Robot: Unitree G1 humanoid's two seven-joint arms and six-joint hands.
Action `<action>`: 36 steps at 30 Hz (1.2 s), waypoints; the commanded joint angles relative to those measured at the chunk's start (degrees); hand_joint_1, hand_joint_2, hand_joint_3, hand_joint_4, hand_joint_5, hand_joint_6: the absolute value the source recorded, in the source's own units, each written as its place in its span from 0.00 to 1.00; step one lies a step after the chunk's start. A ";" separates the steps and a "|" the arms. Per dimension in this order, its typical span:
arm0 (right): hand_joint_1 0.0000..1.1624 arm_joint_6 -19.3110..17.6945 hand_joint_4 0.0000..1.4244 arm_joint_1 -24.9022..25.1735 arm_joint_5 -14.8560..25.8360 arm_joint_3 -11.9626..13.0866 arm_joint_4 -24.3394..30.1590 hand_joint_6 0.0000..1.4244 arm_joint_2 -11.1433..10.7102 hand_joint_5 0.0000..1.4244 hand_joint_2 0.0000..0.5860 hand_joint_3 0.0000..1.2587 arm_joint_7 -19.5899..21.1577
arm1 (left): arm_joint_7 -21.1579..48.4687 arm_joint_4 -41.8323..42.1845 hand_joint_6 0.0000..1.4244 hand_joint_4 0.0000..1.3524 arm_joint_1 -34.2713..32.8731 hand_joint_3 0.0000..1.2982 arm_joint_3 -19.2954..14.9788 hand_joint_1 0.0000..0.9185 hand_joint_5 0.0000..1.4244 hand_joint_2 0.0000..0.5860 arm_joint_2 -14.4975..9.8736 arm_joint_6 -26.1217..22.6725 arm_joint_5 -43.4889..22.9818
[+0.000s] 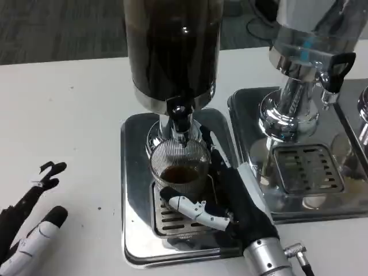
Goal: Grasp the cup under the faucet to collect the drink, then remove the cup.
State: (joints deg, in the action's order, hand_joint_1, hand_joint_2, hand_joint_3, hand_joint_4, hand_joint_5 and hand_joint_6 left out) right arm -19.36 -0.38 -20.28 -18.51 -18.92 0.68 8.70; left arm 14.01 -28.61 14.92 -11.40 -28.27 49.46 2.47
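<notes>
A ribbed clear glass cup stands on the drip grate under the black faucet of the dark drink dispenser. A shallow layer of brown drink lies in the cup. My right hand wraps around the cup from the right, its thumb across the front base and its fingers behind the cup's right side. My left hand hovers above the white table at the lower left, fingers spread, holding nothing.
The dispenser stands on a shiny steel tray. A second dispenser with a chrome stem and black tap lever stands on its own tray to the right. Bare white table lies on the left.
</notes>
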 commanded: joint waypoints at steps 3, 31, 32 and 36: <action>0.62 0.34 0.00 1.68 1.03 -1.42 -3.05 0.13 0.64 0.00 0.27 0.00 -3.25 | 0.71 -0.11 0.00 0.00 0.65 0.09 0.26 0.00 0.06 0.26 -0.39 1.16 -0.87; 0.71 3.41 0.18 -0.12 -1.01 -1.38 -2.83 0.42 1.52 0.26 0.26 0.00 0.58 | 1.05 0.61 0.00 0.00 2.18 0.11 0.19 0.00 0.07 0.27 -0.64 0.97 -1.09; 0.71 3.35 0.18 -0.14 -1.15 -1.35 -2.83 0.43 1.54 0.27 0.26 0.00 0.89 | 1.04 0.64 0.00 0.00 2.19 0.11 0.22 0.00 0.07 0.27 -0.66 0.91 -1.03; 0.72 3.06 0.22 -0.67 -1.99 -1.41 -2.35 0.50 1.61 0.32 0.27 0.03 2.78 | 0.95 0.71 0.00 0.00 2.33 0.11 0.22 0.00 0.07 0.27 -0.64 0.85 -0.93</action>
State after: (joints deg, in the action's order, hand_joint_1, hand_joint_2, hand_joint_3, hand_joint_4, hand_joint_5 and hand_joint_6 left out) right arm -18.18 0.99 -21.12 -19.54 -20.31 2.29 10.79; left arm 14.68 -28.50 16.86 -11.05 -28.32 49.86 1.71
